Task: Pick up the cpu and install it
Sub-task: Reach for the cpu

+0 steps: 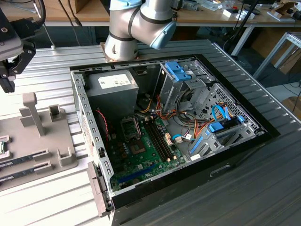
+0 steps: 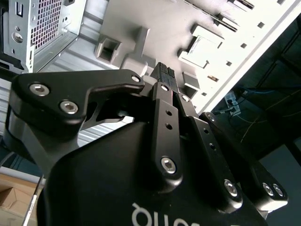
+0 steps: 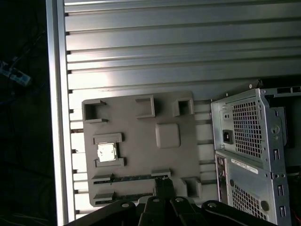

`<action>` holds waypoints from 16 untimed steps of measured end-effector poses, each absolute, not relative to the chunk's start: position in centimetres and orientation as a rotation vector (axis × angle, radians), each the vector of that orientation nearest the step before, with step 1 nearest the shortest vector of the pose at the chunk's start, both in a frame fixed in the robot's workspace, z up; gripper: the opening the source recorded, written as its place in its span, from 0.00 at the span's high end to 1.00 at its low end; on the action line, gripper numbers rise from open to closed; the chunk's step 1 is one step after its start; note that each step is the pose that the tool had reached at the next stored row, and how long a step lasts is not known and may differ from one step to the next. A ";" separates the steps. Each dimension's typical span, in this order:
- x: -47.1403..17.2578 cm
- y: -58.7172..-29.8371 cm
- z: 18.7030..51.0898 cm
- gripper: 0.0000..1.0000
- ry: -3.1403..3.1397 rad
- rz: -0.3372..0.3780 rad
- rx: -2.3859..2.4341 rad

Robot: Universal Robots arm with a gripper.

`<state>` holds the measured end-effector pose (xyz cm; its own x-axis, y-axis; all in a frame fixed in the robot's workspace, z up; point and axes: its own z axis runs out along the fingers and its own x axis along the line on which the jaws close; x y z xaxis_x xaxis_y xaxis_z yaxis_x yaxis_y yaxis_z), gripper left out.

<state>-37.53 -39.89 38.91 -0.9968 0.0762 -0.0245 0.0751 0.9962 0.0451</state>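
On the fixture plate: the cpu (image 3: 106,153) lies flat in its own square pocket of the grey fixture plate (image 3: 141,136), silver lid up, green rim just showing round it.
Jaws: together, with nothing between them; the two black pads meet as one block in both wrist views.
Gripper: the gripper (image 2: 162,71) hangs above the plate, apart from it. In the first wrist view its tip falls over the plate's edge, beside the long slots.
Gripper to cpu: well above it, not touching; the cpu is not grasped.
Long slots: two narrow green memory sticks (image 3: 129,178) lie in them, between the jaw tip and the cpu pocket.
Surface: ribbed aluminium surface (image 3: 164,47); it carries the plate and the computer case (image 1: 77,108) side by side, the plate on the exterior view's left.
Case: lying open, side panel off; grey power supply (image 1: 115,84) at the far end, green motherboard (image 1: 141,155) on the floor of the case.
Socket: the processor socket (image 1: 129,126) sits on the motherboard below the power supply; I cannot tell what is in it.
Arm: the arm's (image 1: 141,23) base stands behind the case.
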 end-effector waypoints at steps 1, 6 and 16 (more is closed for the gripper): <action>-37.6 -39.9 38.9 0.89 3.112 0.069 0.118; -38.2 -39.9 38.9 0.89 3.112 0.069 0.118; -39.0 -39.9 38.9 0.89 3.112 0.069 0.118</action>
<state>-39.00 -39.90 38.90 -0.9968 0.0763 -0.0244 0.0751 0.9962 0.0450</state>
